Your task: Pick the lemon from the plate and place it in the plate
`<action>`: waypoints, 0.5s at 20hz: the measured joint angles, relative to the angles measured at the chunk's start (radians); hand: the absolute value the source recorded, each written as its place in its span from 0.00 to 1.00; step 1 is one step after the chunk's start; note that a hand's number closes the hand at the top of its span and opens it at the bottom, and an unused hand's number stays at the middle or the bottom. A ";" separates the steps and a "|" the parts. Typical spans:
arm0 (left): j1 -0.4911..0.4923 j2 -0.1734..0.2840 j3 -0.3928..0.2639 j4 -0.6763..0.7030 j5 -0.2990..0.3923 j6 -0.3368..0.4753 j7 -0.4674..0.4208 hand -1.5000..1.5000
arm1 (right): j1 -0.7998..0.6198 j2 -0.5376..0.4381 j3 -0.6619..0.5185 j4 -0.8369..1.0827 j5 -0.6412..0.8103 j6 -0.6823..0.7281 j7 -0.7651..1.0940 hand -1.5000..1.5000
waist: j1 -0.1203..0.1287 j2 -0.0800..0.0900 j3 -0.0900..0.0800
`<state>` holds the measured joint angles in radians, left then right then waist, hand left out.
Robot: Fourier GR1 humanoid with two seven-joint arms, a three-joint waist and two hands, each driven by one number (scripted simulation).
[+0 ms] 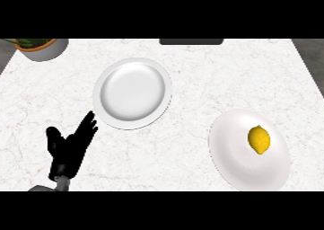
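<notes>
A yellow lemon (259, 139) lies on a white plate (232, 155) at the right of the marble counter. A second white plate (132, 92) sits bare near the middle, further back. My left hand (70, 148) shows at the lower left, open with straight fingers pointing up and right, its fingertips just short of the bare plate's near rim. It holds nothing. My right hand does not show in the head view.
A potted plant (41, 46) stands at the back left corner. A dark flat object (190, 41) lies at the counter's far edge, centre. The counter's right edge runs beyond the lemon's plate.
</notes>
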<state>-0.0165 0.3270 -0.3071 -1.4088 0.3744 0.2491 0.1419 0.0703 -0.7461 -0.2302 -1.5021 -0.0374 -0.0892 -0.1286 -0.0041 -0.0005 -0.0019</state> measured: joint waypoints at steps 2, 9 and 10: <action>0.000 -0.003 -0.002 0.000 -0.003 -0.003 -0.001 0.50 | 0.009 -0.053 0.034 -0.039 0.025 0.050 0.082 0.00 | 0.001 0.000 -0.001; 0.004 -0.015 0.007 0.001 -0.011 -0.019 0.002 0.50 | 0.005 -0.100 0.159 -0.182 0.137 0.126 0.348 0.00 | 0.006 0.000 0.000; -0.008 -0.020 0.007 0.000 -0.018 -0.013 0.012 0.50 | -0.016 -0.093 0.183 -0.191 0.158 0.131 0.391 0.00 | 0.007 0.000 0.000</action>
<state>-0.0240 0.3073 -0.2997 -1.4093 0.3562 0.2364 0.1539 0.0538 -0.8394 -0.0469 -1.6928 0.1201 0.0415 0.2621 0.0034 0.0000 -0.0014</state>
